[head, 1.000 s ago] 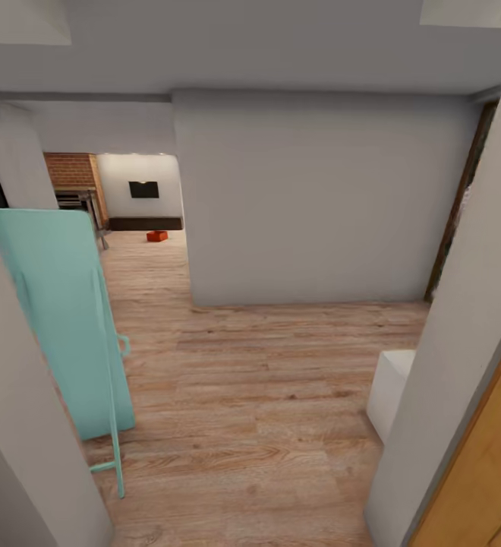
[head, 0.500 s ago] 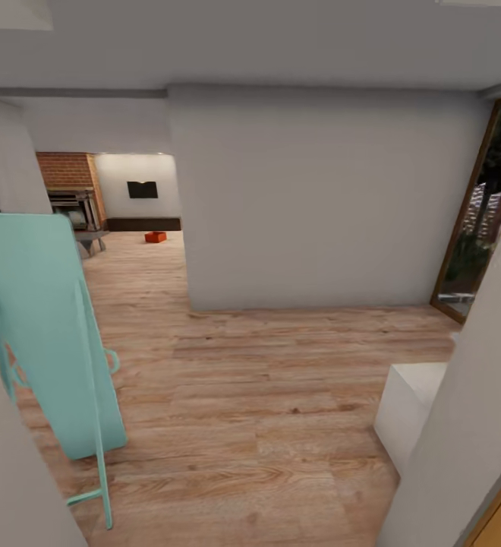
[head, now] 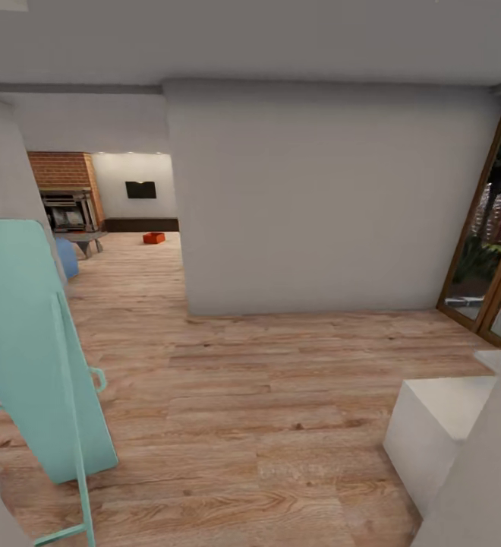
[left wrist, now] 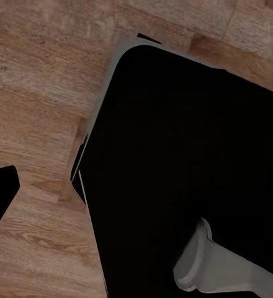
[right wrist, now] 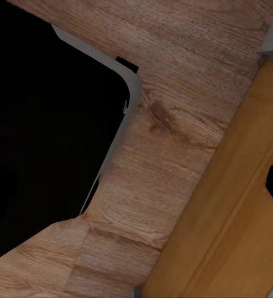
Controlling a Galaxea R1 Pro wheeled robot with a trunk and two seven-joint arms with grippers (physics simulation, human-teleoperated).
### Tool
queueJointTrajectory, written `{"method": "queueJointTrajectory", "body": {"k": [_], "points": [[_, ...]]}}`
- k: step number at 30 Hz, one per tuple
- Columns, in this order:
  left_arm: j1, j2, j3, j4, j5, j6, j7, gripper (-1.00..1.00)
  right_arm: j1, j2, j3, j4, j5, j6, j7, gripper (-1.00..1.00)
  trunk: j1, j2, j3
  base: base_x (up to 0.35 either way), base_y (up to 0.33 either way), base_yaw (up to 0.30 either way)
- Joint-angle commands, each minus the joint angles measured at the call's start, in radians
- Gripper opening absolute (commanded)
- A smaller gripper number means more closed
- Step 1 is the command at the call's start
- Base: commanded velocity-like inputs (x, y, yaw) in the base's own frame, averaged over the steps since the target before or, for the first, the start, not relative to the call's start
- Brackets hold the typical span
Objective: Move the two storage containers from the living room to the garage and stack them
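A hallway with a light wood plank floor (head: 250, 395) is seen in the head view. A broad grey-white wall (head: 319, 197) stands straight ahead, and an opening beside it on the left leads into the living room. Far back in that room, one small orange-red storage container (head: 154, 238) is seen resting on the plank floor, just in front of a dark baseboard strip and below a dark rectangular panel (head: 140, 190) mounted on the pale far wall. Whether a second container is there cannot be told. A brick surround with a fireplace (head: 67, 209) is seen at the left of that room, with a low grey piece of furniture (head: 83, 239) and a blue rounded shape (head: 67, 257) near it.

Close to the camera on the left, a tall mint-green panel on a thin mint-green frame (head: 30, 349) is leaned upright on the floor. At the lower right, a white block (head: 436, 425) is set on the planks against a pale wall edge. A wood-framed glass door (head: 489, 251) is seen at the far right, with greenery behind the glass.

In the left wrist view, a large black body with a grey rim (left wrist: 186, 161) is shown over the planks, with a pale grey rounded part (left wrist: 211, 267) at one corner. In the right wrist view, a similar black grey-edged body (right wrist: 49, 124) is shown above the planks, beside an orange-brown wooden surface (right wrist: 236, 230). The state of either end effector cannot be told.
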Motion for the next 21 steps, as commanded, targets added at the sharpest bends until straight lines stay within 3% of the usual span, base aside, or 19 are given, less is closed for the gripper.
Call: {"method": "queueJointTrajectory", "body": {"k": [1, 21], "points": [[0.0, 0.0, 0.002, 0.0, 0.001, -0.001, 0.001, 1.0, -0.001, 0.0, -0.002, 0.003, 0.008, -0.006, 0.002, 1.0, 0.001, 0.0, 0.0, 0.323, 0.0, 0.0], [0.0, -0.003, 0.002, 0.003, 0.004, -0.004, 0.001, 1.0, 0.0, 0.013, -0.003, 0.003, 0.005, -0.004, 0.001, 1.0, 0.001, 0.0, 0.0, 0.323, 0.0, 0.0]]}}
